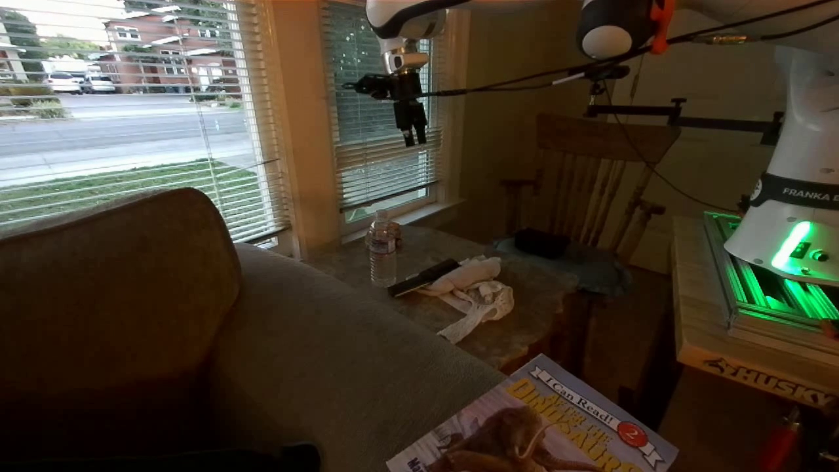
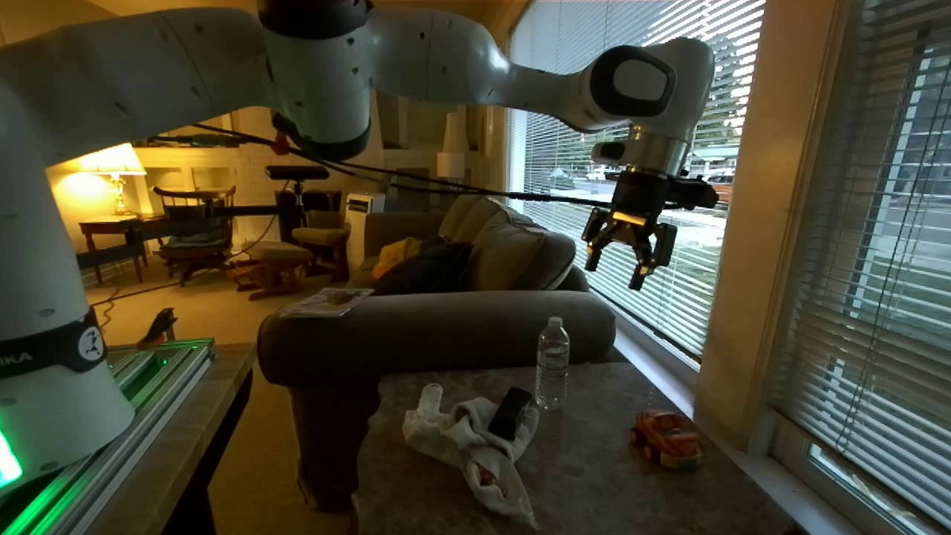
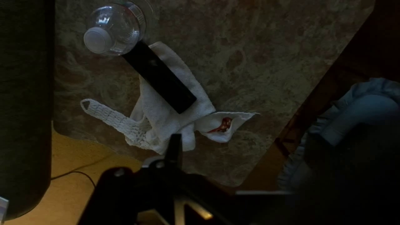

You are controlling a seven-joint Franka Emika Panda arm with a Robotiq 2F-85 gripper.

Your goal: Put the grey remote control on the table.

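The arm (image 2: 438,56) is standing outstretched, wrist pointing down, and the gripper (image 2: 614,272) is hanging spread wide, high above the mottled table (image 2: 594,475); in the wrist view much of it is merging with the shadow. The grey remote control (image 3: 160,77) is lying partly on a white towel (image 3: 165,122) with a knitted-looking strip (image 3: 109,117), toward the surface's edge beside the sofa armrest (image 2: 446,327), its face too dark to read, a clear plastic bottle (image 3: 117,28) overlapping one end in the wrist view. A rounded toy car (image 2: 666,440) is sitting by the windowsill (image 2: 657,376) edge.
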